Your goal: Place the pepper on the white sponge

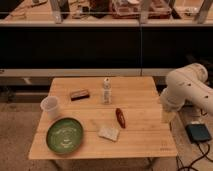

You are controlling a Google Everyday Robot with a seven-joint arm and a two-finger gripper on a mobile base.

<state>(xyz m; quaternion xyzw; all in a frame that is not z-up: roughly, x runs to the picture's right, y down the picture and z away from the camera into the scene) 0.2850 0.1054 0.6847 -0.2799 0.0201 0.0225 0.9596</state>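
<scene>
While the white arm (187,84) bends down at the right edge of the bench (145,146), its gripper (168,118) hangs just beside that edge, well apart from the pepper (120,118) — whether it is open or closed cannot be told. The pepper, dark red and slender, lies on the bench right of centre, near the white sponge (109,133) but not touching it. The sponge lies flat toward the front edge, in front of the pepper and a little left. Farther left sits a green plate (65,135), with a clear cup (50,106) behind it. A dark brown block (79,94) and an upright white bottle (106,91) stand toward the back. On the floor at right — a black box (199,133).
</scene>
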